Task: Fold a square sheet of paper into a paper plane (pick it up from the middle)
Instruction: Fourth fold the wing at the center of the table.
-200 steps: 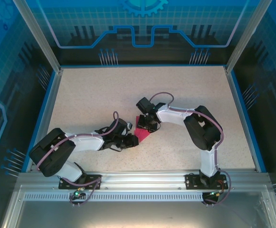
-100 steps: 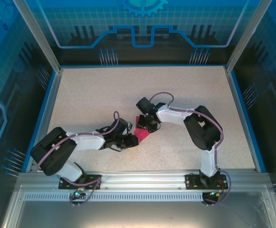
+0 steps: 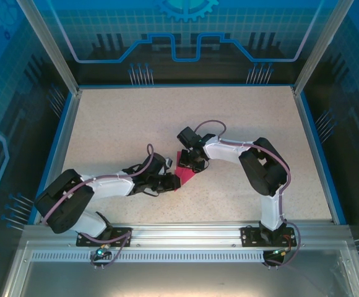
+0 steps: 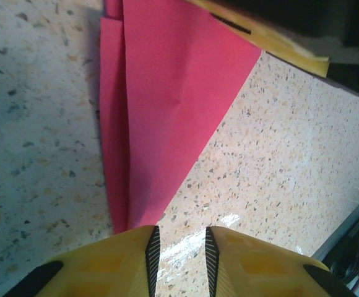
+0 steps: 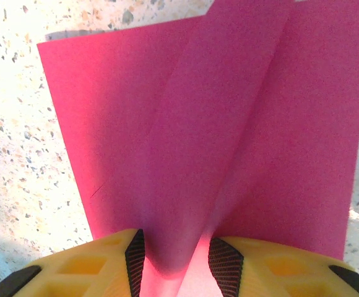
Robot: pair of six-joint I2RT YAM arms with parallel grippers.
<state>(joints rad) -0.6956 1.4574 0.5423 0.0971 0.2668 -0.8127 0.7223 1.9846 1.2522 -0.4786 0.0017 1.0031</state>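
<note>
- Top external: over the last second the left arm's elbow and shoulder link have swung slightly outward, toward the table's [image 3: 117, 124] left edge. The left gripper [image 3: 170, 181] stays at the near tip of the paper plane [image 3: 184, 174]. The right arm is unchanged.
- Reading: a re-posing of the left arm, not a new fold. The paper has not shifted, so I judge the folding mid-way.
- Right gripper [image 5: 174, 249]: part open around a raised centre ridge of the paper, which runs up between its pads.
- Left wrist view: the left gripper's fingers are slightly parted with bare table between them. The plane's point lies at one finger's edge, not pinched.
- Materials: thin matte magenta paper with sharp layered creases, a narrow triangle. Speckled, glossy tabletop. Yellow fingers with ribbed black pads.
</note>
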